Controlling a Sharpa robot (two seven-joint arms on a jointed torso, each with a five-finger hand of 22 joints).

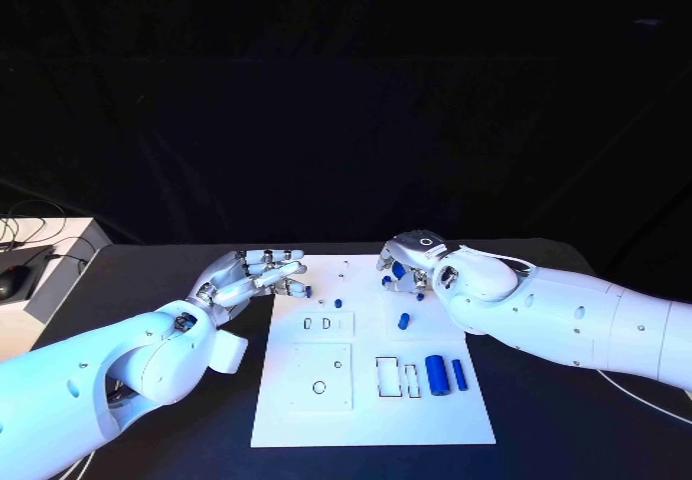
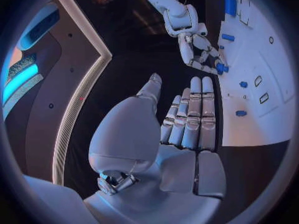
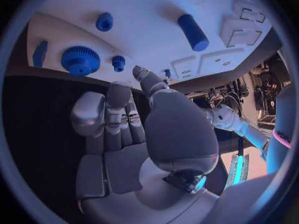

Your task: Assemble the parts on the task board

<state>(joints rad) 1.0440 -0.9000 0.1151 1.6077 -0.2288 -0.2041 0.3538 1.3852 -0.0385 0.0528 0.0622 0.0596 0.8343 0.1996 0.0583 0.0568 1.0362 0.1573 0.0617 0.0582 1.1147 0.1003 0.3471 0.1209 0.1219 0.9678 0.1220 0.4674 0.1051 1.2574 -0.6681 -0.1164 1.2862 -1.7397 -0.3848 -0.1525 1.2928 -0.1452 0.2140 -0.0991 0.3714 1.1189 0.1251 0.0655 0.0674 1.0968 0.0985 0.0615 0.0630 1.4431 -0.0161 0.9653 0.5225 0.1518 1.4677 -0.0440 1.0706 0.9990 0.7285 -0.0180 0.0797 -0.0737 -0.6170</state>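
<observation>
- Your task board (image 1: 325, 425) lies mid-table, with blue parts (image 1: 436, 374) loose on it (most look unseated), so assembly seems barely begun.
- Right hand (image 1: 410, 262) hovers over the board's far edge; whether it grips a part, you cannot tell.
- Left hand (image 1: 257, 277), beside the board, holds nothing, fingers apart.

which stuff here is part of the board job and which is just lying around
Job: task board; blue cylinder; blue gear; blue peg; left hand; right hand.
Lying about: pale box with cables, beside the table.
</observation>
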